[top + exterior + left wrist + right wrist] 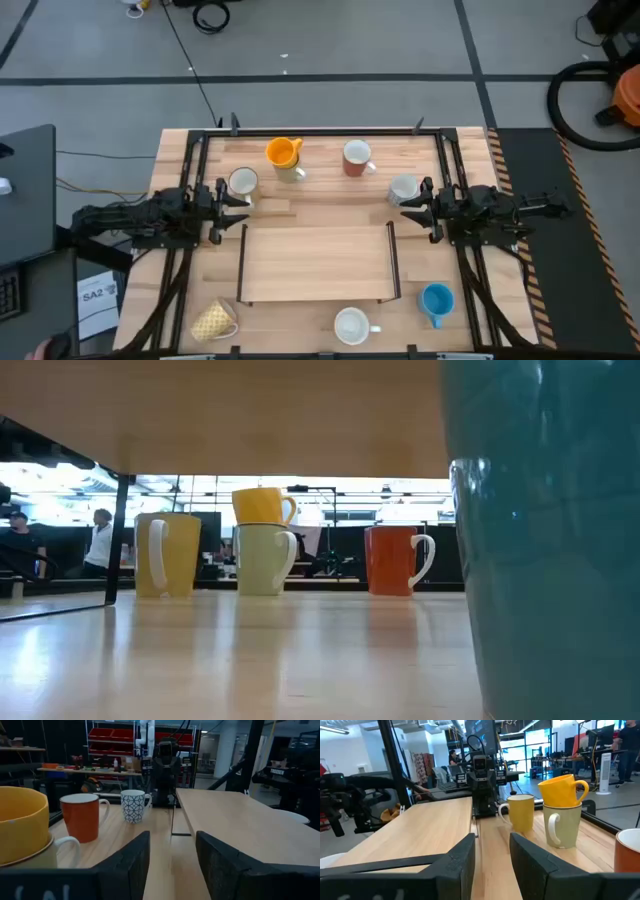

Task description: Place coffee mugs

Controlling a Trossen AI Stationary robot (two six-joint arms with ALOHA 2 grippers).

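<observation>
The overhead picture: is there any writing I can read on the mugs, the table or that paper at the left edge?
"SA2": on the white paper sheet beside the light wooden table, bottom left.
Smaller print under it: too small to read.
The ceramic mugs and the table itself show no writing.

"SA2" on white paper sheet (97, 297) by table's left-front corner.

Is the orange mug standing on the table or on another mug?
Stacked: the orange mug sits tilted atop a cream mug, not on the table.
</observation>
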